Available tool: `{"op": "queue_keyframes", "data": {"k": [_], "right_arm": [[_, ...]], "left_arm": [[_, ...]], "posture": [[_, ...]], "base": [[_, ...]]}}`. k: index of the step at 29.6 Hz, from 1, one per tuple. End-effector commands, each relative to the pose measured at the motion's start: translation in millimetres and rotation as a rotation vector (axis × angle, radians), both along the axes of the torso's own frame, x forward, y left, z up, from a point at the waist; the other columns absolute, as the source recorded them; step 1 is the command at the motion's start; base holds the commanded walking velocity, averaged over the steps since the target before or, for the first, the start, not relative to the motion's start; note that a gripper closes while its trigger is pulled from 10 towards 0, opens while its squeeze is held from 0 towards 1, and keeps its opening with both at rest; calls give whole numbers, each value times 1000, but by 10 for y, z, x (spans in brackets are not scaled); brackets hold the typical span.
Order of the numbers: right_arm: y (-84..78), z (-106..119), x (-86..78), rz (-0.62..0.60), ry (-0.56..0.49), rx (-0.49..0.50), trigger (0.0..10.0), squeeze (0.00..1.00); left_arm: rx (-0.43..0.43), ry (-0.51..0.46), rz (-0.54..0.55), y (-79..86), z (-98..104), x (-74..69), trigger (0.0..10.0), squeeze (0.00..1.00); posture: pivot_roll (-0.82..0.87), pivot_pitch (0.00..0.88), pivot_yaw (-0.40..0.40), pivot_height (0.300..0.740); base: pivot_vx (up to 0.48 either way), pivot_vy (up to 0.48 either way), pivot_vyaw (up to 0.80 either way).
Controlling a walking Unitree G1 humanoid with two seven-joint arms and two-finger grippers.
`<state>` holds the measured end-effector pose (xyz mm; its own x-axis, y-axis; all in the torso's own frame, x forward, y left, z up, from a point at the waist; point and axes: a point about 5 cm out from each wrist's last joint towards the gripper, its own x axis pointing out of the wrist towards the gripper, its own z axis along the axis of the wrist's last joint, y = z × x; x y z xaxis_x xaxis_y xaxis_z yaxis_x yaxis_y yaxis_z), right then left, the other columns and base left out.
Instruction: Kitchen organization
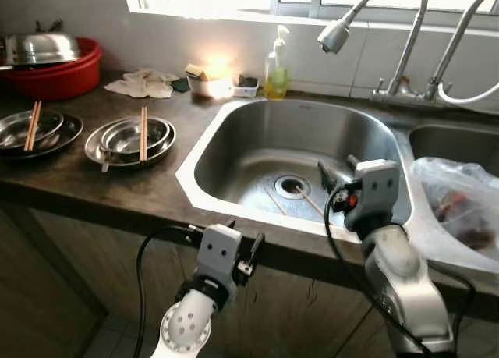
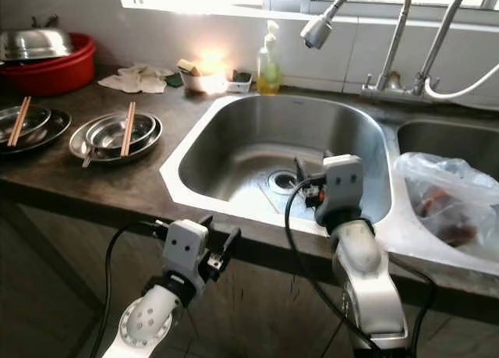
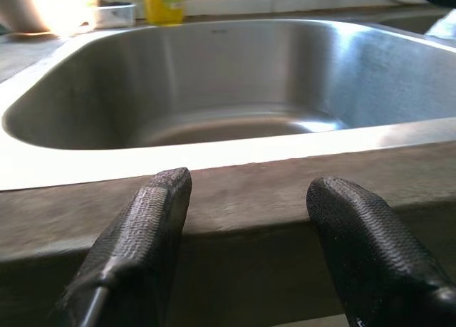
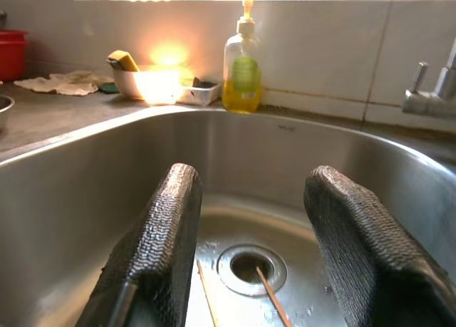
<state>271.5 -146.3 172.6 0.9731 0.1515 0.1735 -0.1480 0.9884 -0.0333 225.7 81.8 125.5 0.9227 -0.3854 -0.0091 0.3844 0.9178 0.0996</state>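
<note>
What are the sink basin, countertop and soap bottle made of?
Sink basin: looks like brushed stainless steel, grey with soft window glare. Countertop: dark, mottled, matte, possibly stone or laminate. Soap bottle: clear plastic, going by the yellow liquid showing through, with a pump top.

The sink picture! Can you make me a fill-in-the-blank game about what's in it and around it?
1. Two chopsticks lie at the bottom of the ____.
2. The right gripper hangs over the sink with its fingers ____.
3. The soap bottle behind the sink holds ____ liquid.
4. The steel bowl on the counter has ____ resting across it.

Missing words: sink; open; yellow; chopsticks
</note>
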Motion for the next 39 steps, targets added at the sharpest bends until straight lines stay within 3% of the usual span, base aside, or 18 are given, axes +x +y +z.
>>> {"op": "queue_keyframes", "data": {"k": [1, 9, 24, 35, 39], "right_arm": [[51, -15, -74, 3, 14, 13, 10000, 0], [75, -164, -239, -47, 58, 52, 10000, 0], [91, -311, -461, -32, 103, 10, 10000, 0], [102, -266, -412, -42, 81, 18, 10000, 0], [164, -16, -346, -9, -40, -18, 10000, 0]], "left_arm": [[20, 19, 24, 42, -47, 9, 10000, 0], [16, 21, 13, 23, -48, -13, 10000, 0], [21, 46, -59, 43, -131, -79, 10000, 0], [28, 33, -53, 34, -142, -98, 10000, 0], [42, -17, -36, 42, -67, -85, 10000, 0]], "posture": [[40, 2, -47, 740], [41, 0, -36, 740], [36, 0, -11, 740], [41, 0, -17, 740], [38, 0, -18, 740]], "base": [[0, 0, 0], [0, 0, 0], [0, 0, 0], [0, 0, 0], [-183, 0, 0]]}}
